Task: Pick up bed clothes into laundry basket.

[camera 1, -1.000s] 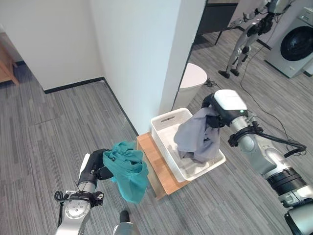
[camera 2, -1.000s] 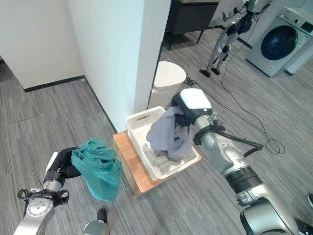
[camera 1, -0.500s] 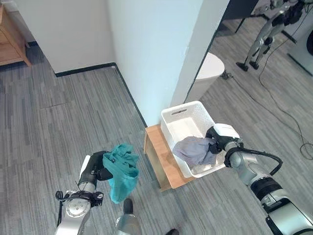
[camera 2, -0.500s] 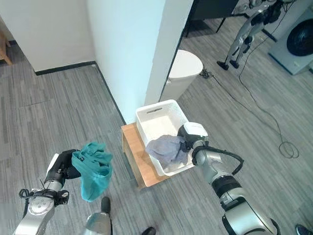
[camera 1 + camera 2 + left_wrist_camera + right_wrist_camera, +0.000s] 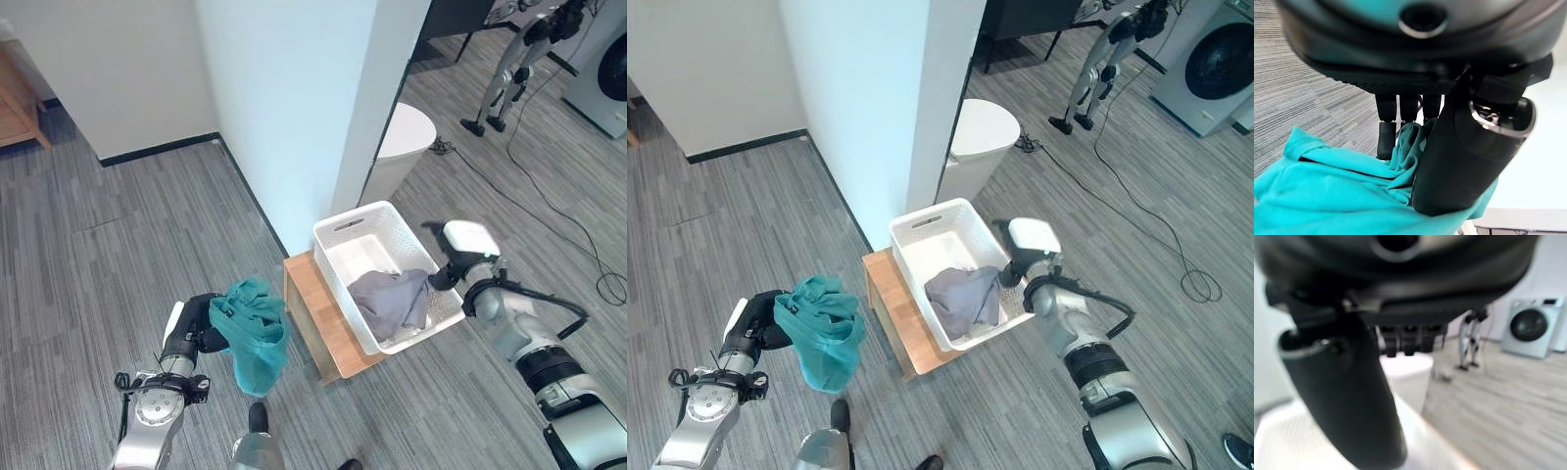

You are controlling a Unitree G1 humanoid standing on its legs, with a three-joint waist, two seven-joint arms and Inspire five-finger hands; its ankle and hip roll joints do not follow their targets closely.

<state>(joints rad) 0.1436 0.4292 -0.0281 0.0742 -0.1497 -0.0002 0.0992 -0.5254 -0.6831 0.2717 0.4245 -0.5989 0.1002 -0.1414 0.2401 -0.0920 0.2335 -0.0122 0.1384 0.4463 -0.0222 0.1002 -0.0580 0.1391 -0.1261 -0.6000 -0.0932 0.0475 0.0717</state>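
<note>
My left hand (image 5: pixel 199 330) is shut on a teal garment (image 5: pixel 251 331), which hangs from it above the floor to the left of the stand; the left wrist view has the thumb and fingers (image 5: pixel 1387 137) pinching the teal cloth (image 5: pixel 1327 196). A white laundry basket (image 5: pixel 329 262) stands on a low wooden stand (image 5: pixel 312 315). A grey garment (image 5: pixel 390 300) lies inside it, toward the near right. My right hand (image 5: pixel 447 266) hovers open at the basket's right rim, holding nothing.
A white wall corner (image 5: pixel 323 117) rises just behind the basket. A round white bin (image 5: pixel 404 147) stands behind it to the right. Another robot (image 5: pixel 519 59) and a washing machine (image 5: pixel 602 78) are at the far right. Grey floor spreads to the left.
My right hand has let go of the grey garment, which now lies in the basket, and has drawn back to the right rim. The teal garment stays in my left hand. The camera has shifted.
</note>
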